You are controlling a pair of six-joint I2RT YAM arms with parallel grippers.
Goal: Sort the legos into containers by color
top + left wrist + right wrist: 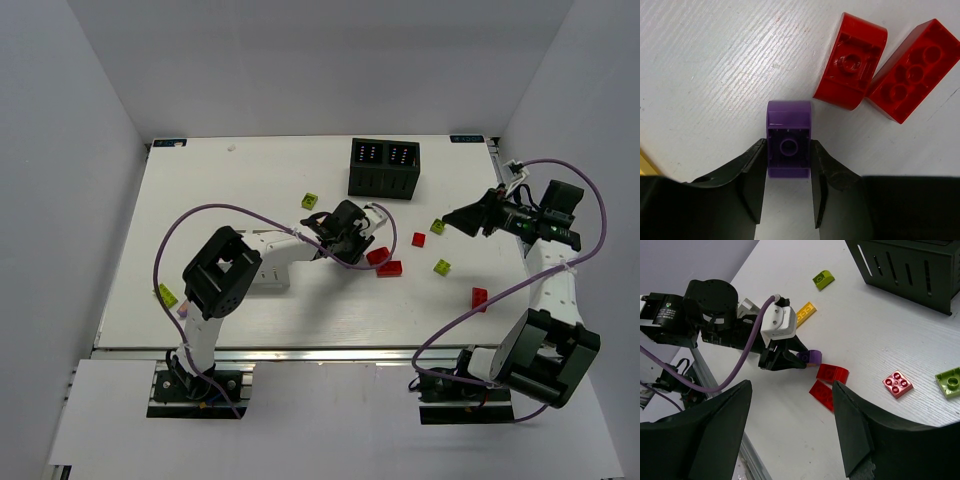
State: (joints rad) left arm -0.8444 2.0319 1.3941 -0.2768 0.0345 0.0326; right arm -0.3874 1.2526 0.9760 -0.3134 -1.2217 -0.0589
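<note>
My left gripper point(788, 170) is shut on a purple lego point(788, 145), which lies upside down between the fingertips, at or just above the table. Two red legos point(852, 60) point(910, 70) lie side by side just past it. In the top view the left gripper point(364, 240) is mid-table, next to those reds point(377, 256). My right gripper point(790, 425) is open and empty, raised at the right point(455, 217). The black container point(384, 167) stands at the back. The right wrist view shows the purple lego point(808, 357) in the left fingertips. A white container is in view, partly under the left arm.
Loose legos on the table: lime ones point(310, 200), point(437, 227), point(442, 267), point(167, 295); red ones point(418, 239), point(480, 298). A yellow lego point(805, 313) lies beside the left wrist. The right arm's purple cable loops over the table's right side.
</note>
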